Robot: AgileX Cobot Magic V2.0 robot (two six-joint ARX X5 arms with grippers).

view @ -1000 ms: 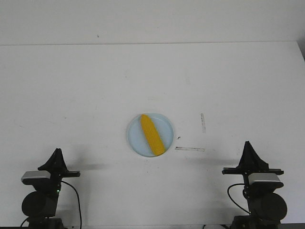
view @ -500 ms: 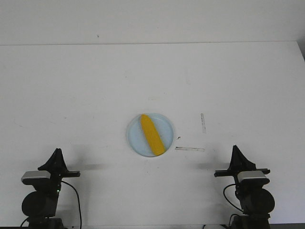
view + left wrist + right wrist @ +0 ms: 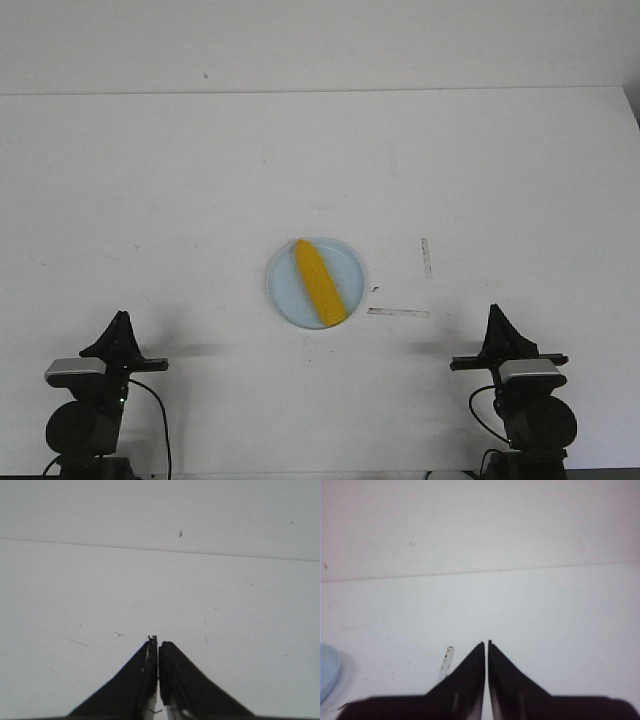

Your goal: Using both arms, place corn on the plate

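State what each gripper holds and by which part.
Nothing. The left gripper and right gripper are shut and empty; the corn lies on the plate.

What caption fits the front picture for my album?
Smooth yellow toy corn cob lying on the round pale-blue plastic plate, both black pincers shut near the table's front edge.

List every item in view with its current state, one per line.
corn: lying flat on the plate, diagonal, ungripped.
plate: flat on the table, holding the corn.
left tool: shut, empty, near the table's front edge.
right tool: shut, empty, clear of the plate.
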